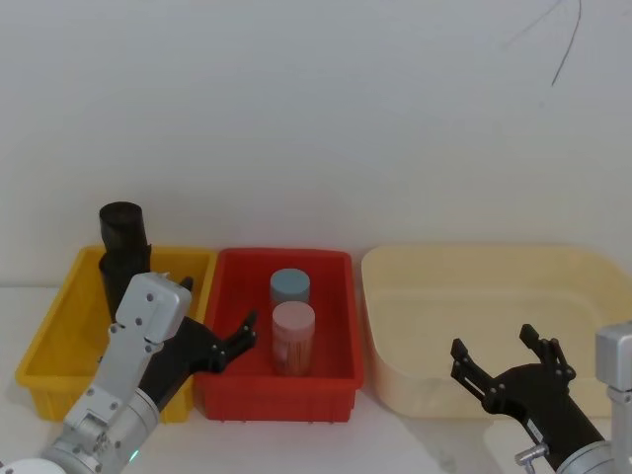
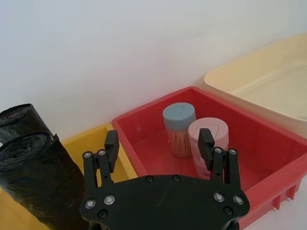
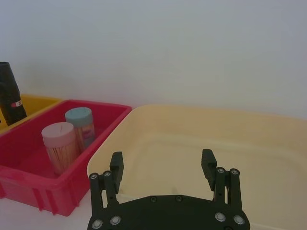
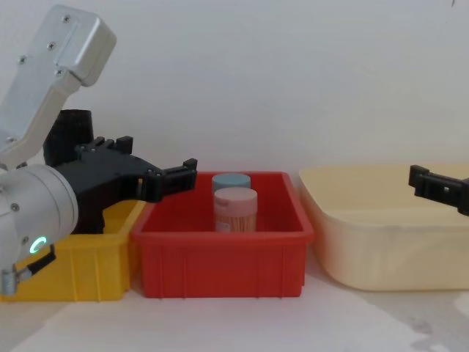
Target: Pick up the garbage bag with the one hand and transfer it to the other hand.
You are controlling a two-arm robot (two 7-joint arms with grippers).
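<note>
Garbage bag [image 2: 33, 177]: 2 black rolls standing in yellow bin [image 1: 47, 341]; likely light, soft, slippery; grasp 1 mid-body. Left gripper [image 2: 159, 140] gapes empty beside them. Right gripper [image 3: 161, 159], also spread, near cream tub [image 1: 395, 385].

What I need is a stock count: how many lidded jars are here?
2, both in the red bin: the blue-lidded jar at the back, the pink-lidded jar just before it. The yellow bin is partly hidden, so more are possible.
</note>
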